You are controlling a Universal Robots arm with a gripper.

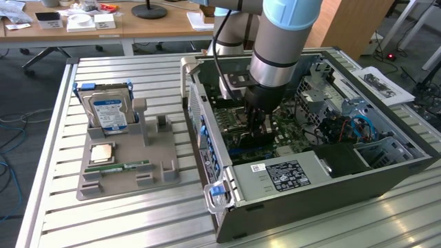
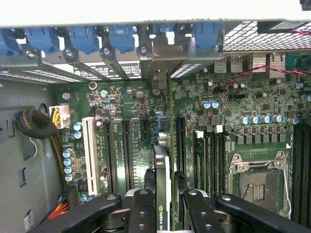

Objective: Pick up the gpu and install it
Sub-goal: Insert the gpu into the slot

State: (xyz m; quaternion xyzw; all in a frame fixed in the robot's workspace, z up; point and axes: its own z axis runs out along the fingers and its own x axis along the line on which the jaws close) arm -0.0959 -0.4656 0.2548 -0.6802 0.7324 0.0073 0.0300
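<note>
My gripper [image 1: 259,124] reaches down into the open computer case [image 1: 206,134], over the green motherboard [image 1: 238,116]. It is shut on the gpu [image 1: 261,138], a thin black card held upright on its edge. In the wrist view the gpu [image 2: 163,170] runs edge-on between my black fingers [image 2: 142,211], in the gripper [image 2: 164,213], and a small logo label shows on its edge. The card's far end bracket [image 2: 159,80] reaches up to the rear slot openings under the blue latches [image 2: 121,36]. Its lower edge lies along a long black slot [image 2: 179,143]; how deep it sits is hidden.
On the exterior view's left, a grey holder tray [image 1: 124,178] carries a silver hard drive with a blue label [image 1: 109,114], a processor chip [image 1: 102,152] and a green memory stick [image 1: 127,168]. Inside the case are the power supply [image 1: 282,175], the empty processor socket [image 2: 257,182] and cable bundles [image 2: 36,124].
</note>
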